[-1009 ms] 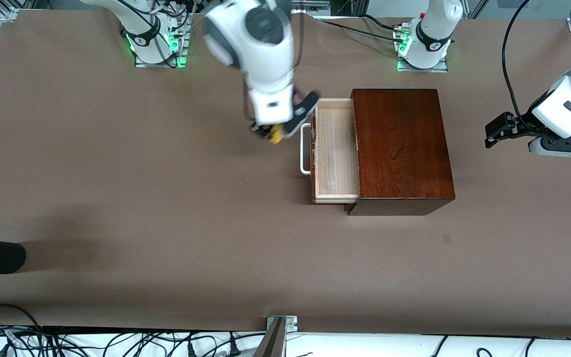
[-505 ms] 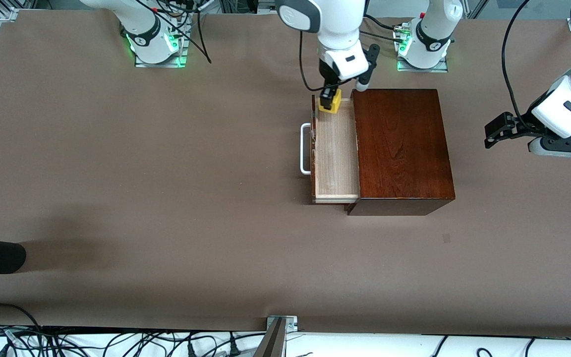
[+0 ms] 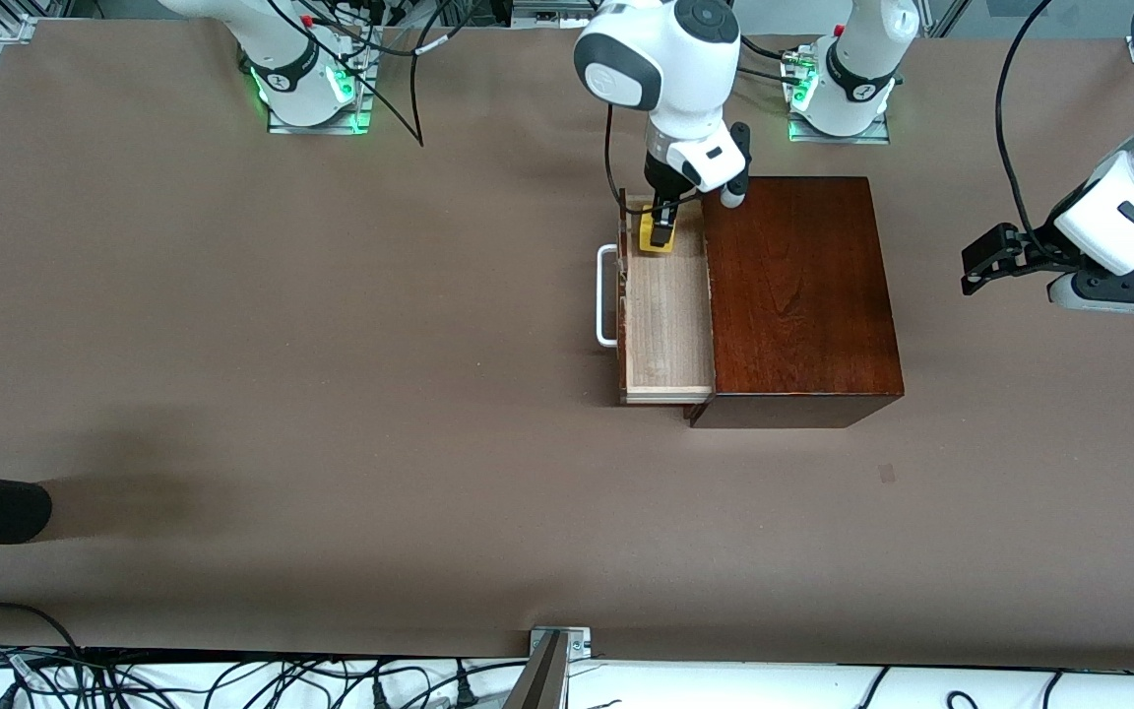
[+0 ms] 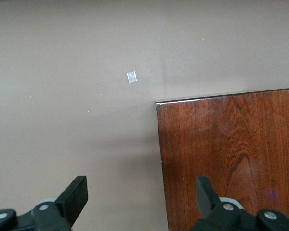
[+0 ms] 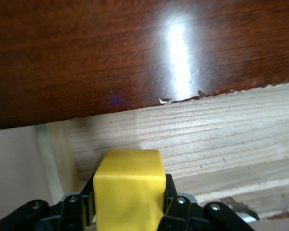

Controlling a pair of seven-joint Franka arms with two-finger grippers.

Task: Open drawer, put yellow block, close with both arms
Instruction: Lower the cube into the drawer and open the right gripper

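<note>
The right arm reaches from its base across the table and bends steeply down, its wrist pointing almost straight at the surface. The right gripper [image 3: 662,228] hangs low, its fingers [image 5: 176,204] clamped on a small cube. The left arm waits at its own end of the table, its wrist pointing almost straight down, the left gripper [image 3: 988,264] up in the air with fingers [image 4: 75,194] spread wide
</note>
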